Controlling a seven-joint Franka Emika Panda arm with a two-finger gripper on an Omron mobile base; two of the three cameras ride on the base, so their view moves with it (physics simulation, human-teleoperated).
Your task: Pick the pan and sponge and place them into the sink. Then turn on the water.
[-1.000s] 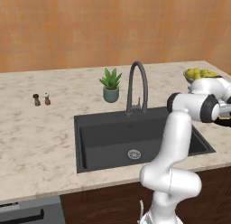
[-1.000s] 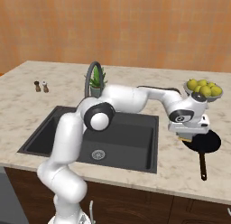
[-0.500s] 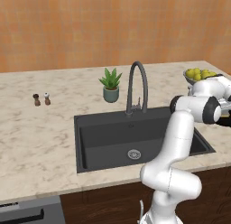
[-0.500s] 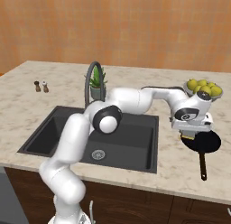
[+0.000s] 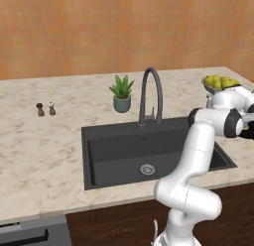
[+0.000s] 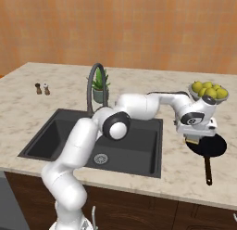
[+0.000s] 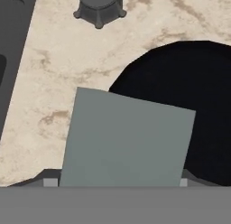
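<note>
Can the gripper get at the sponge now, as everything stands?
Yes. The gripper already holds the sponge, up over the counter beside the pan. Its jaws are closed on it, one at each side.

A rendered domestic kitchen is showing here. A beige marble-patterned countertop [image 5: 44, 151] is running across the scene beneath an orange-brown wood-grain wall [image 5: 99, 31]. A dark grey rectangular sink [image 5: 124, 151] with a round metal drain is sitting recessed in the counter, and a tall dark gooseneck tap [image 5: 150, 93] is rising behind it. Typical kitchen items are standing on the counter — two small shakers [image 5: 45, 109], a potted green plant [image 5: 122, 93], a bowl of yellow fruit [image 6: 209, 91] and a black pan [image 6: 210, 147]. Dark wooden cabinet fronts [image 6: 152, 210] are showing below the counter edge — beside them, a grey appliance front [image 5: 32, 232] at the lower left.
</note>
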